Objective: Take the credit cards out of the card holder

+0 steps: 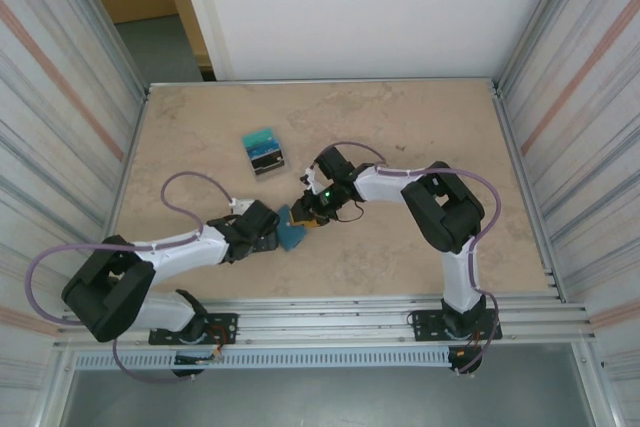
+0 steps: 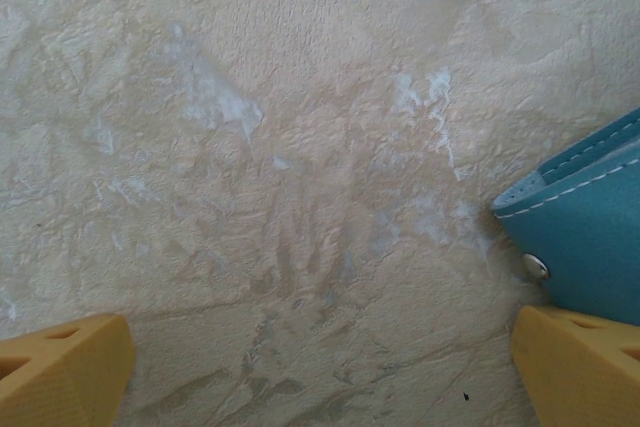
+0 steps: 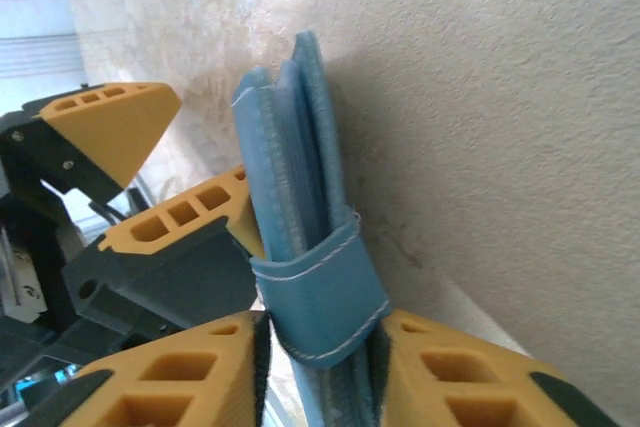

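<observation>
1. Count: 1 flat slate-blue soft stitched card holder [image 1: 292,237] and 1 small pile of thin teal-and-dark plastic credit cards [image 1: 264,150]. Can't tell the no. of cards in the pile from the top view.
2. The card holder is folded w/ its panels together, on the beige marble-look table [image 1: 420,247]. It's left of centre, nearer the near edge than the far edge, btwn the 2 grippers.
3. The credit cards lie in a clear plastic box on the table, left of centre and closer to the far edge than the card holder. They're well apart from it and from both grippers.
4. Right gripper [image 3: 322,392]: yellow fingers pinch the card holder from both sides, touching it at the 1 blue white-stitched strap [image 3: 320,292] that wraps the fold.
5. Left gripper [image 2: 320,377]: fingers spread wide w/ nothing btwn them. A corner of the card holder sits just beside its right finger [image 2: 580,362].
6. 1 round silver metal snap [image 2: 535,267] sits on that corner.
7. Writing: pale marks on the dark card are too small to read.
</observation>
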Controlling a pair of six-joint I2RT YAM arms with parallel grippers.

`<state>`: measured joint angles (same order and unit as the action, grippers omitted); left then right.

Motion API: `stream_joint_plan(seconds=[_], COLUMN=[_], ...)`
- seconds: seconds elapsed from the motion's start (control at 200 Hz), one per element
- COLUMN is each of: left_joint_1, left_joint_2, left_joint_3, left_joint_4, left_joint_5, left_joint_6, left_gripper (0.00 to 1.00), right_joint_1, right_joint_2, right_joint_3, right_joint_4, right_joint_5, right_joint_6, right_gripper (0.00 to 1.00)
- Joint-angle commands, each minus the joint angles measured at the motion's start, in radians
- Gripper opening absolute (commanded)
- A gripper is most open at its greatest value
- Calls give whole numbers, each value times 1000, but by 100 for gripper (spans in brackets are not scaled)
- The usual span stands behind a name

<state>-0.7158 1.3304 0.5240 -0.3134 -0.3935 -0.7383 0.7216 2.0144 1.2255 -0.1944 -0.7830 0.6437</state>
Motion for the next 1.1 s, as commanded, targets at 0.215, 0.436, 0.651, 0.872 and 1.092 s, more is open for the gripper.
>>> stream_joint_plan(seconds=[0.215, 0.436, 0.651, 0.872, 1.092], left_joint_1=[-8, 3, 91, 198, 215], left_joint_2=[-42, -201, -391, -477, -387], left_joint_3=[11, 20, -38, -51, 19], left_joint_4=[-8, -32, 150, 309, 408], left_joint_5=[18, -11, 131, 368, 592], left_joint_6=[-46, -50, -10, 2, 18], left_gripper=[99, 97, 93, 96, 96], right_joint_1=[7, -37, -114, -200, -234], right_joint_2=[-105, -163, -248, -357, -388], right_joint_3=[-12, -46, -108, -160, -190], right_joint_4=[-17, 16, 120, 181, 373], right_joint_5=[-11, 19, 5, -13, -100], right_joint_6=[-30, -17, 42, 77, 209], right_gripper=[12, 1, 0, 0, 0])
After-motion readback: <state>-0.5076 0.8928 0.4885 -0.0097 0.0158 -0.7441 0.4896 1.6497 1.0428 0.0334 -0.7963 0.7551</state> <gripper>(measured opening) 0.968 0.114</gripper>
